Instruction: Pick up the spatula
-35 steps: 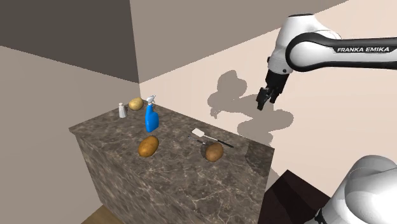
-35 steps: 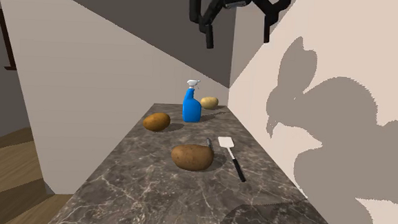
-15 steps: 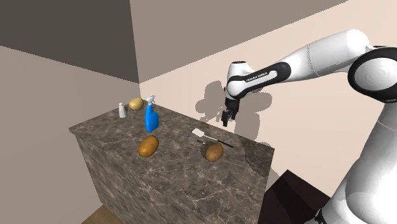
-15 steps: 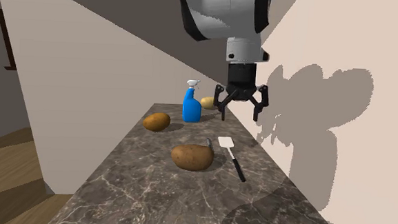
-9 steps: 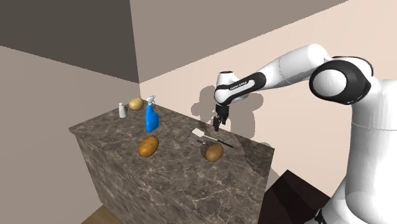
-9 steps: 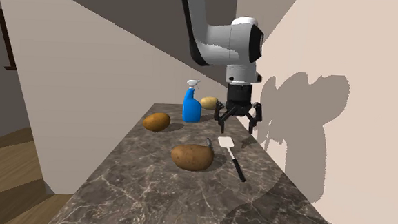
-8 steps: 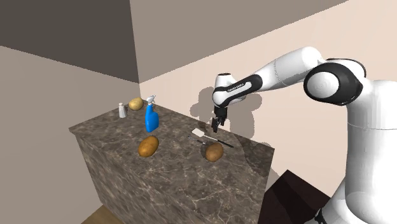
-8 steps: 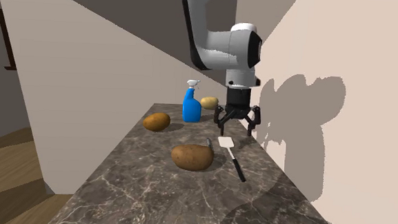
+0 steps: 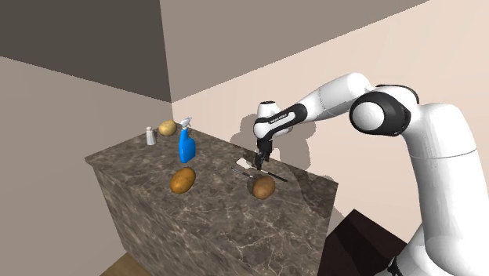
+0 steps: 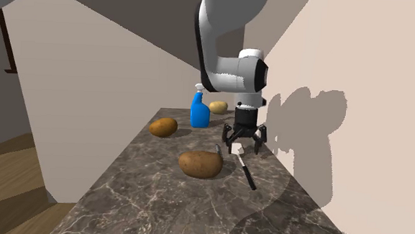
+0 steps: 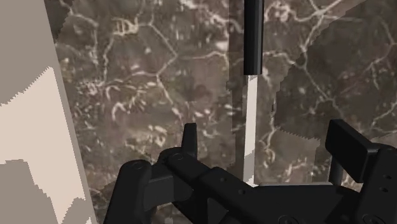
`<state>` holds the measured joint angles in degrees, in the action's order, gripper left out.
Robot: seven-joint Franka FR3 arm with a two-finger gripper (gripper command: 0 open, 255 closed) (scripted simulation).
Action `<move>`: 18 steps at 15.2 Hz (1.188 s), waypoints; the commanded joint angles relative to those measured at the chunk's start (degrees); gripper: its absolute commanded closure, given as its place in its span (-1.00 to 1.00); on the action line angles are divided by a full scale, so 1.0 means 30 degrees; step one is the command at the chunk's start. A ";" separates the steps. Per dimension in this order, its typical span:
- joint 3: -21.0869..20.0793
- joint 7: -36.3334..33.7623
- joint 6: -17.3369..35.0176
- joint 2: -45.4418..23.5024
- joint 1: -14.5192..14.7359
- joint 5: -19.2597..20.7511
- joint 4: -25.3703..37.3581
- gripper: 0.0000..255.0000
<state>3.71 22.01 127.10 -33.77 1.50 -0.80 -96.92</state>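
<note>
Above the dark marbled counter (image 10: 159, 197), my hand (image 10: 244, 150) hangs spread wide, the spatula (image 11: 252, 114) just beneath it; lying so flat, it may, I think, skid away as I close.

Light is even and moderately bright in all views, and the renders are sharp edge to edge. The arm (image 9: 329, 98) throws a flat grey, hard-edged shadow onto the cream wall (image 9: 227, 90) behind it and across the dark veined counter (image 9: 211, 212), so the source sits on the room side. Wrist view: shadow borders on wall and counter are jagged, stair-stepped.
</note>
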 commanded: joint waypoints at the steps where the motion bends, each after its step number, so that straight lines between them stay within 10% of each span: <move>1: -0.0020 0.0003 0.0334 -0.0409 -0.0008 -0.0021 0.0078 -1.00; 5: -0.0037 0.0007 0.0784 -0.0834 -0.0020 -0.0043 0.0052 -1.00; 6: -0.0034 0.0024 0.0773 -0.0824 -0.0034 -0.0044 0.0052 1.00; 18: -0.0017 0.0003 0.0261 -0.0336 -0.0005 -0.0017 0.0078 1.00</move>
<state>3.66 22.06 128.36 -35.12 1.45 -0.87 -96.83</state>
